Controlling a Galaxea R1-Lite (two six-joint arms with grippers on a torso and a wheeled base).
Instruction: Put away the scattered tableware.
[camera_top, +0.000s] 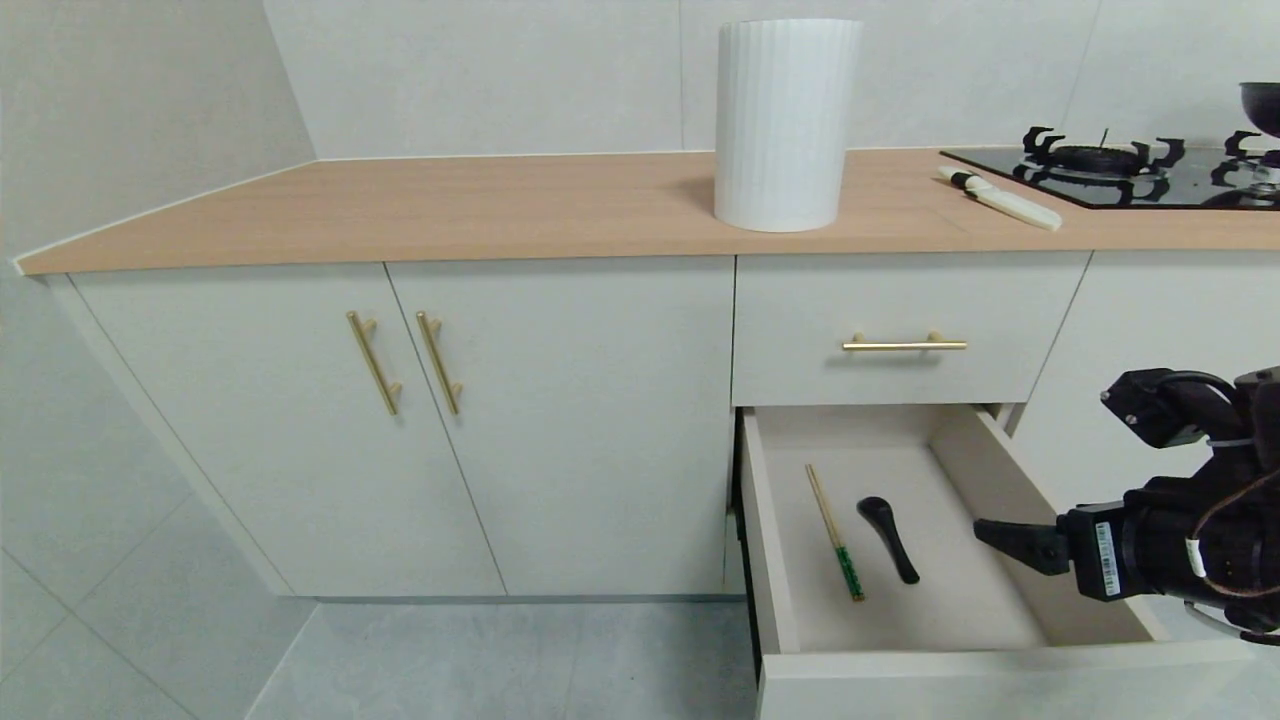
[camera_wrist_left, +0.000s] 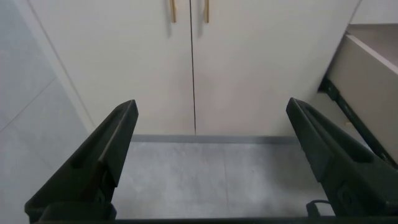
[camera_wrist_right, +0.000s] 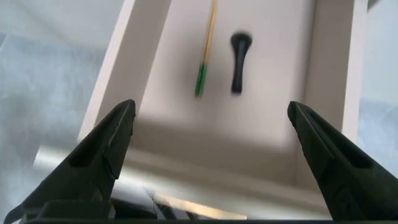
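We judge the job well along: the chopsticks (camera_top: 833, 535) and the black spoon (camera_top: 888, 537) lie side by side, apart, inside the open drawer (camera_top: 770, 560). A white-handled knife (camera_top: 1000, 198) on the countertop (camera_top: 500, 210) may be left to stow, and the drawer to shut. Our right gripper (camera_wrist_right: 209, 109) hangs over the drawer's right side, spread wide, holding nothing; the left gripper (camera_wrist_left: 211, 106), equally wide and empty, faces the cabinet doors (camera_wrist_left: 249, 62)
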